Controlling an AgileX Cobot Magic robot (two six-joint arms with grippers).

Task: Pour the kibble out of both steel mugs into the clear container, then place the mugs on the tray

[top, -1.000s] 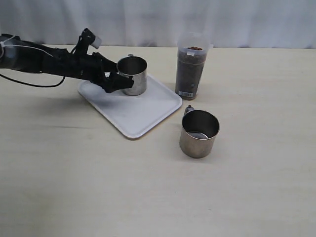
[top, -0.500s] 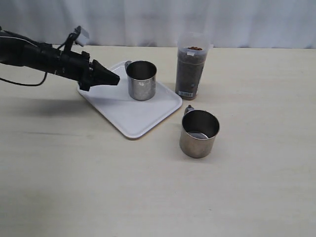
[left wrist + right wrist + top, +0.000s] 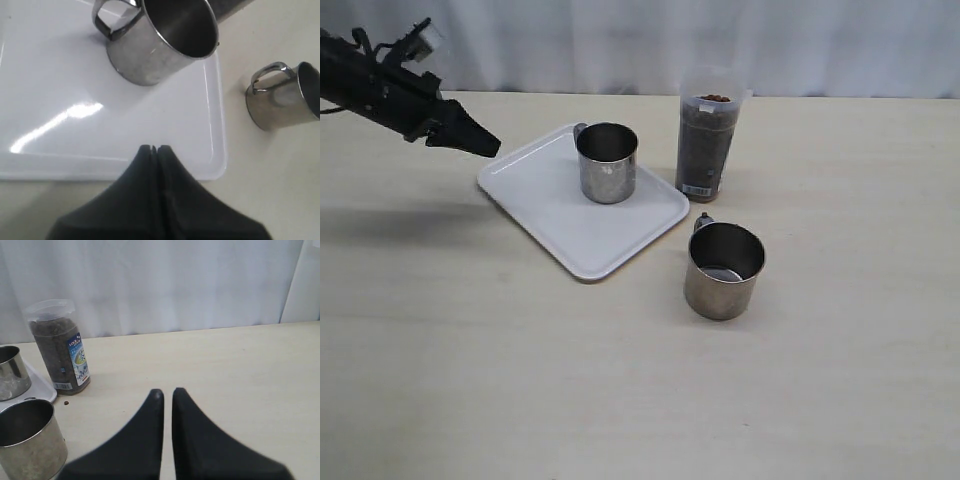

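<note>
My left gripper (image 3: 490, 150) and right gripper (image 3: 167, 391) are pinched together, empty; one shiny steel mug (image 3: 608, 165) stands on the flat white plastic tray (image 3: 570, 235), the other steel mug (image 3: 723, 275) beside it, so I should spread right wide for its rim.

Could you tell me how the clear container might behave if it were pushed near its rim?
The clear container stands tall and narrow, so a push up high would probably tip it rather than slide it. It looks filled nearly to the rim with kibble, so it is likely heavy for its size.
</note>
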